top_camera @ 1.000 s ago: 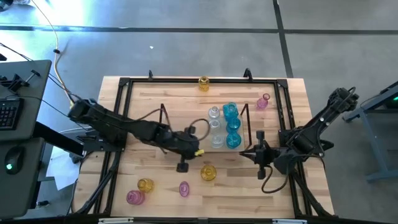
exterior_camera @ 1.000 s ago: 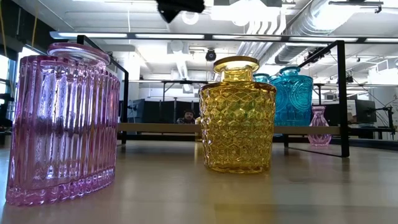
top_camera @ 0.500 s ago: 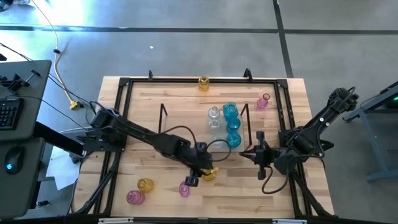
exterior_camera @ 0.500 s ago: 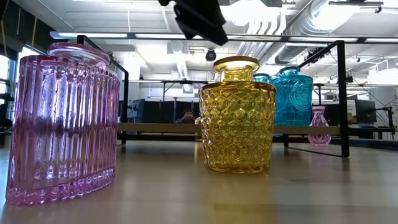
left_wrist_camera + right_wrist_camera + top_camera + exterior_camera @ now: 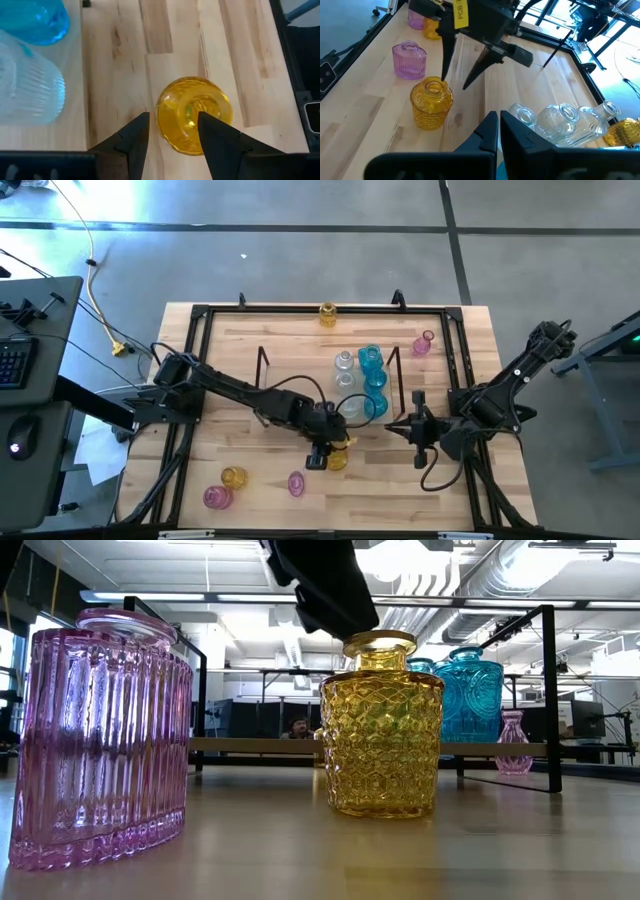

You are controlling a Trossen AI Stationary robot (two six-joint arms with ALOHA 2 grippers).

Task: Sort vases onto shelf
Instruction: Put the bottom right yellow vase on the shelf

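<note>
An amber vase (image 5: 194, 120) stands upright on the tabletop near the middle. My left gripper (image 5: 172, 137) hangs open just above it, fingers slanting down to one side of its mouth; in the right wrist view its fingertips (image 5: 454, 82) end just above the vase (image 5: 431, 102), touching nothing that I can see. The shelf (image 5: 300, 385) lies mid-table with wire uprights at its ends and carries clear vases (image 5: 346, 370) and cyan vases (image 5: 373, 380) at its right end. My right gripper (image 5: 393, 426) waits shut to the right of the shelf.
Loose vases stand on the table: amber (image 5: 327, 313) at the far edge, pink (image 5: 424, 343) at the right, amber (image 5: 234, 477) and two pink ones (image 5: 216, 497) (image 5: 296, 483) near the front. A black frame (image 5: 190, 380) rims the tabletop.
My left gripper has moved from beside the shelf toward the table's near edge and right, over the amber vase, and in the low view it has come down toward the vase's mouth. The vases have stayed where they were.
</note>
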